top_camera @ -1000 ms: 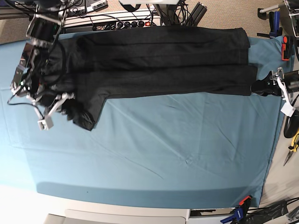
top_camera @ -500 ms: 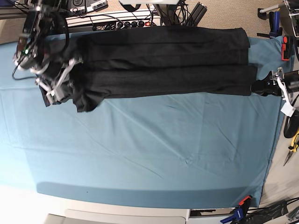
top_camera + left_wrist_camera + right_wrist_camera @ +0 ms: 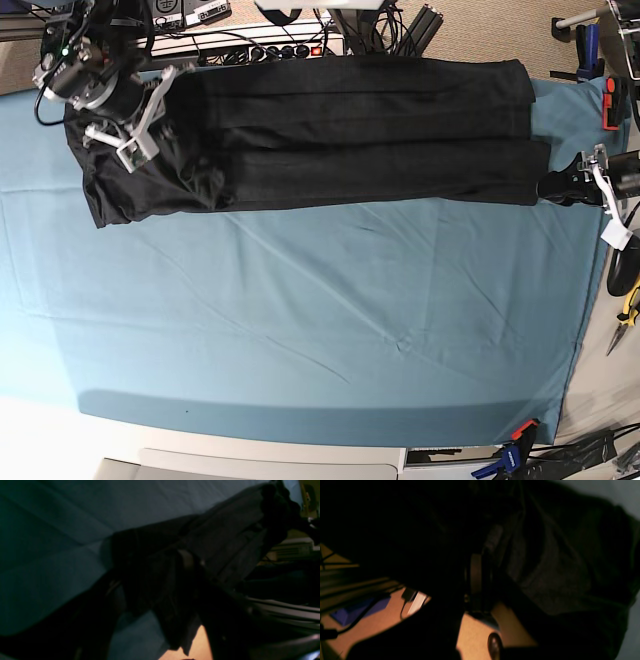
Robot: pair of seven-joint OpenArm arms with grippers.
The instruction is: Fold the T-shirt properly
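right gripper (image 3: pixel 140 125) moved up (jaws pinching T-shirt (image 3: pixel 360 130)) | left gripper (image 3: pixel 560 187) clamps hem

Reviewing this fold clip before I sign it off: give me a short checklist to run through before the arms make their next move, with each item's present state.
1. Right gripper shut on the T-shirt at its sleeve end: ok.
2. Left gripper at the shirt's other end, fabric between the jaws: cannot tell.
3. Shirt lies as a long folded band on the teal cloth: ok.
4. Sleeve end folded flat: not ok, bunched under the right gripper.
5. Long edges lined up: not ok, the two layers are stepped at the left arm's end.
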